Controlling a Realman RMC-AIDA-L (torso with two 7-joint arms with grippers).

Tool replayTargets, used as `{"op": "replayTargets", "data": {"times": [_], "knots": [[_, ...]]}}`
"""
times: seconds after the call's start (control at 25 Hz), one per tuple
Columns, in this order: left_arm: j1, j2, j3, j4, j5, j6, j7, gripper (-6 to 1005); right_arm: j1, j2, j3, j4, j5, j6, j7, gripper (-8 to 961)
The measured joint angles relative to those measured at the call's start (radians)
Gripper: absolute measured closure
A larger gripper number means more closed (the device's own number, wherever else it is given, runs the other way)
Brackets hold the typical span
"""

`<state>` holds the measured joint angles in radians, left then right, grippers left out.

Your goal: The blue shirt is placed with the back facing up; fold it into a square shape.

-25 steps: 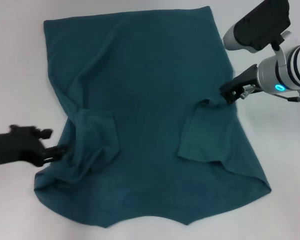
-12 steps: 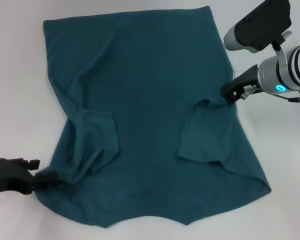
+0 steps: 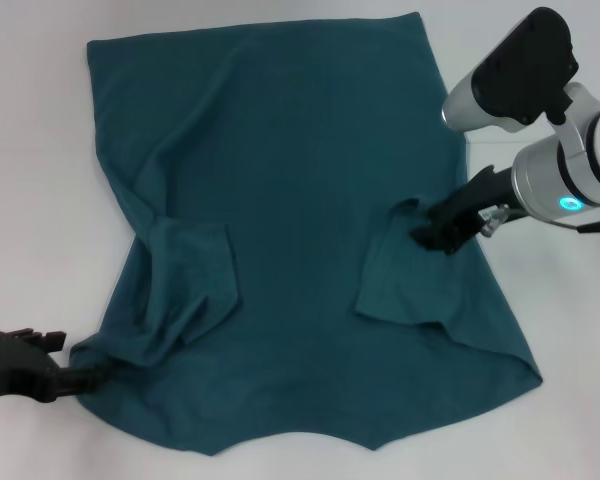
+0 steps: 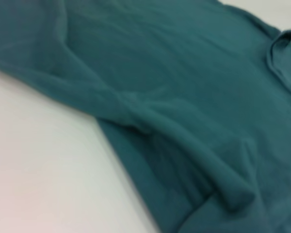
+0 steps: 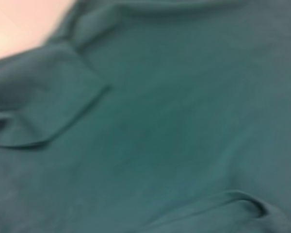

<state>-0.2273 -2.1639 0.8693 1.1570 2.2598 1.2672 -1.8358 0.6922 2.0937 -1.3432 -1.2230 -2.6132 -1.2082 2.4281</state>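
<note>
The blue shirt (image 3: 300,150) lies spread on the white table (image 3: 30,150), plain side up, with both sleeves folded inward: one on the left (image 3: 195,275) and one on the right (image 3: 410,270). My left gripper (image 3: 88,374) is at the shirt's near left corner, touching its edge. My right gripper (image 3: 432,230) is low over the shirt's right edge, at the top of the folded right sleeve. The left wrist view shows rumpled shirt folds (image 4: 184,73) next to bare table. The right wrist view is filled with shirt (image 5: 184,121) and a folded sleeve (image 5: 43,111).
White table surface surrounds the shirt on all sides. The right arm's grey and black body (image 3: 520,75) hangs above the table's right side. The shirt's near hem (image 3: 300,440) lies close to the front edge of the view.
My left gripper has moved down along the shirt's left edge to the near left corner. My right gripper has shifted down and left, from the shirt's right edge onto the fabric by the sleeve.
</note>
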Motion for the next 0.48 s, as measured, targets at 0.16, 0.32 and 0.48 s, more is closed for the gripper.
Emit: {"op": "replayTargets", "data": {"times": [0.16,0.32,0.48], "knots": [[0.001,-0.004,0.002,0.001,0.032,-0.035,0.0,161,-0.03,0.0,0.004,-0.056,0.047,-0.066,-0.02,526],[-0.002,-0.004,0.008,-0.014,0.037,-0.047,0.005,164,-0.048,0.002,0.004,-0.072,0.05,-0.068,-0.018,436],[-0.007,-0.006,0.018,-0.016,0.041,-0.066,0.007,167,-0.055,0.001,0.005,-0.073,0.049,-0.062,-0.017,346]]}}
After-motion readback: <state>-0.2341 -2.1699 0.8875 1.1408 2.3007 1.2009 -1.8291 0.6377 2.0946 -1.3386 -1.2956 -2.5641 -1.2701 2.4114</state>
